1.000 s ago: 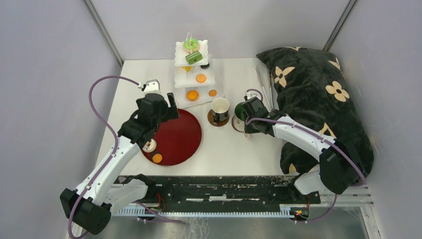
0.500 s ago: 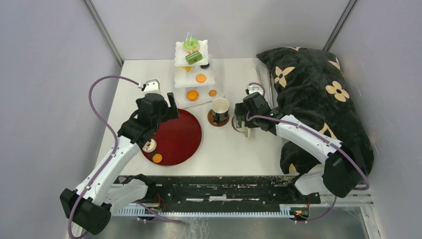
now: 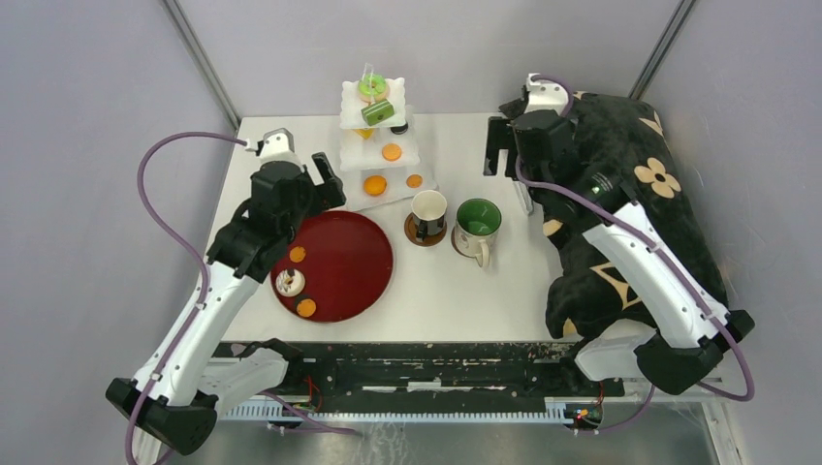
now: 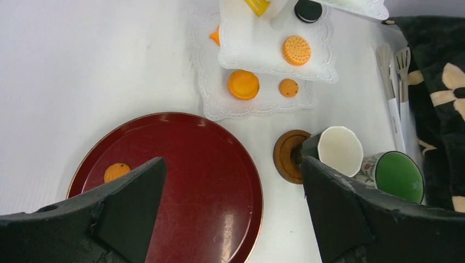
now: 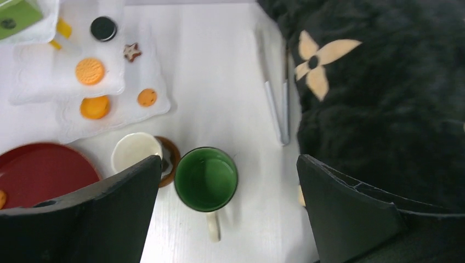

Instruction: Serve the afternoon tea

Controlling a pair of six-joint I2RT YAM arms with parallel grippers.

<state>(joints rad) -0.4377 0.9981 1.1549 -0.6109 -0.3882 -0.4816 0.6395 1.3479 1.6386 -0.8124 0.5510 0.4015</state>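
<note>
Sitting at the centre of the top view, the green mug (image 3: 477, 219) and white mug (image 3: 428, 207) are standing upright, near each other but apart. The white one is resting on a brown coaster (image 3: 419, 235); whether a coaster is lying under the green one I cannot tell. Just above and to the left of them, the white three-tier stand (image 3: 378, 145) is carrying orange discs, a green donut and a green cake.

At lower left, the dark red tray (image 3: 349, 276) is holding two orange discs (image 3: 306, 308) and a small pale sweet (image 3: 289, 282).

The left gripper (image 4: 233, 164) is hovering over the tray's upper edge, jaws wide apart, gripping nothing. The right gripper (image 5: 228, 159) is hanging above the table at upper right, near the black cushion (image 3: 620, 194), jaws also spread and empty. Metal tongs (image 5: 274, 104) are lying beside the cushion.

Judgement: the mugs are looking served, and the sweets on the tray are pending. The next move is calling for the left gripper to come down on one tray sweet and close on it.
</note>
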